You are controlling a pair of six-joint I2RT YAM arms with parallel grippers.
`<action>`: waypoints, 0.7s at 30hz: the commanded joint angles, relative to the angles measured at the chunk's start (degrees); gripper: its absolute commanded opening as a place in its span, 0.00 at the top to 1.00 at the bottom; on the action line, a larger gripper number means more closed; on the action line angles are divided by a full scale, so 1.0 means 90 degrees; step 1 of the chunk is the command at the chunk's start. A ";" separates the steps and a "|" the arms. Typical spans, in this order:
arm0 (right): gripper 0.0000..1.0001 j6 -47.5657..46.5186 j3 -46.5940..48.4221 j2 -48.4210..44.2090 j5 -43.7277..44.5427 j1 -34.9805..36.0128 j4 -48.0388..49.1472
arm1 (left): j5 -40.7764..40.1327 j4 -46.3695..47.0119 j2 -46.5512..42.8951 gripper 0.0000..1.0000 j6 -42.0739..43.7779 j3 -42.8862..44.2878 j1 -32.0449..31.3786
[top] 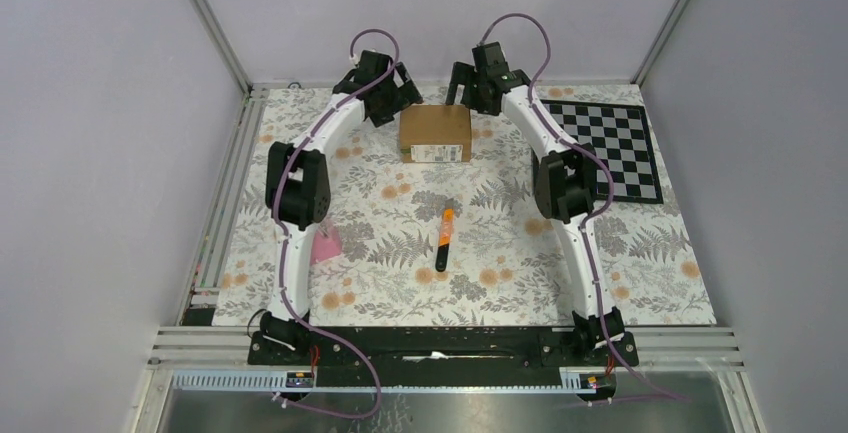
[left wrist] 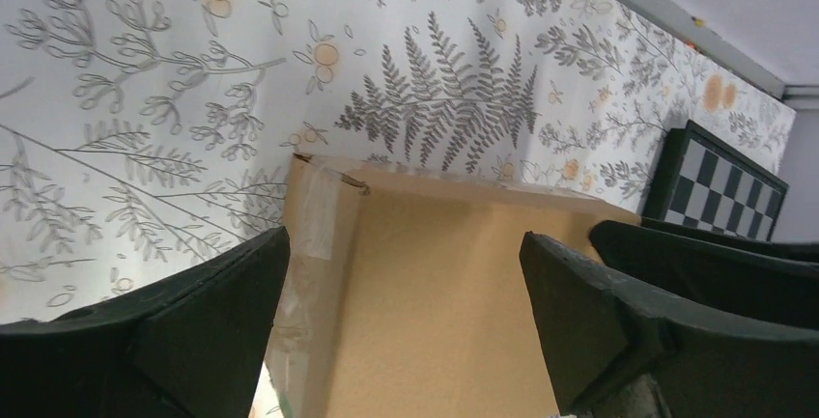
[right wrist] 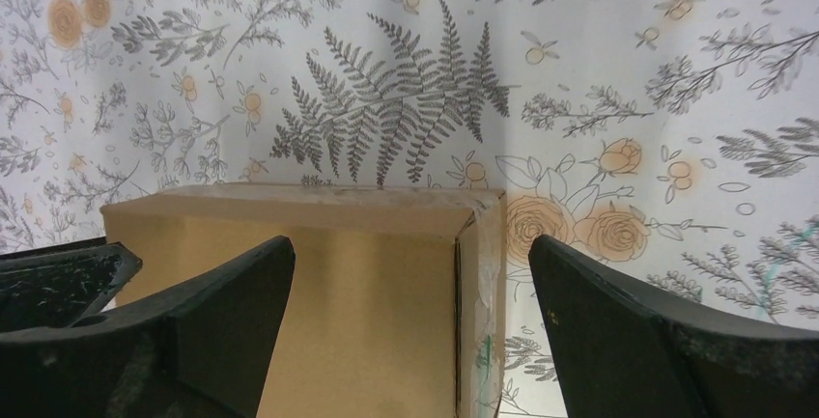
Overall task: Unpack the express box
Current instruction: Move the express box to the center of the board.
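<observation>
Two spread tools, left tool [left wrist: 404, 244] and right tool [right wrist: 410, 244], hover at my box [top: 436, 133]; taped shut, nothing's unpacked yet.

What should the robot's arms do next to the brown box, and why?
Probably lower the open left fingers and right fingers onto the express box to steady it. Each pair frames a corner of it, clear tape seals its edges, and the cutter lies untouched mid-table.

White curved arm links [top: 335, 125], black joints [top: 297, 185] — purple cables [top: 375, 38] looping alongside
</observation>
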 commanded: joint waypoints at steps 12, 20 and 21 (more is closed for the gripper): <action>0.01 0.0693 -0.3390 -0.1859 -0.0791 0.0124 0.1579 | 0.1391 0.1502 -0.1342 0.14 -0.0447 -0.2058 -0.0049; 0.01 0.0694 -0.5360 -0.3199 -0.0628 0.0233 0.2067 | 0.1228 0.1629 -0.2414 0.20 -0.0404 -0.3426 -0.0324; 0.01 0.0674 -0.5525 -0.3355 -0.0580 0.0241 0.2070 | 0.1145 0.1650 -0.2572 0.19 -0.0430 -0.3636 -0.0378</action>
